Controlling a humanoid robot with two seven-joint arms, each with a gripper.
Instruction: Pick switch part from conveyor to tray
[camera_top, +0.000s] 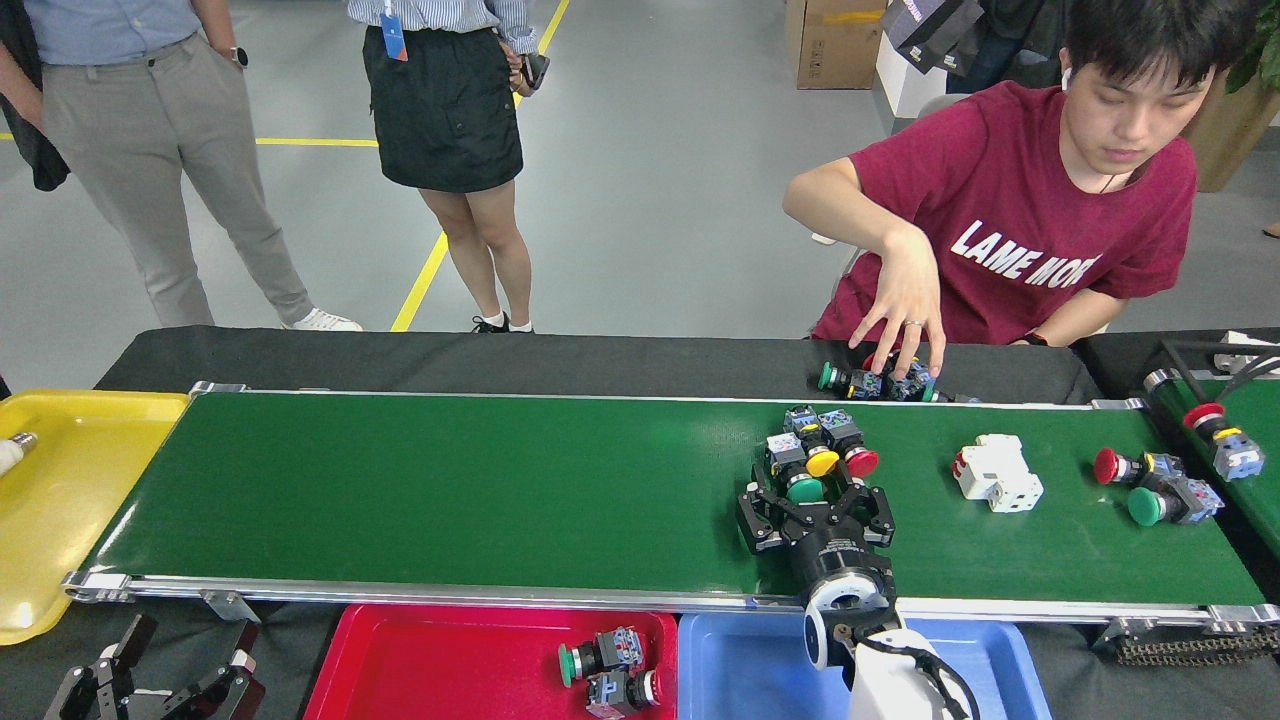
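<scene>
While the right gripper (808, 490) reaches over the conveyor (450, 490), its jaws are spread around the green switch (803, 488) — front of a touching trio with yellow (822, 462) and red (860, 461), which crowd the grasp. The left gripper (165, 670) waits low, jaws spread. Below lie red tray (400, 660) and blue tray (740, 670); a person's hand (905, 300) works spare switches just behind — likely no obstacle.

Green conveyor (450, 490) carries push-button switches (815, 450), white block (995, 472).
</scene>
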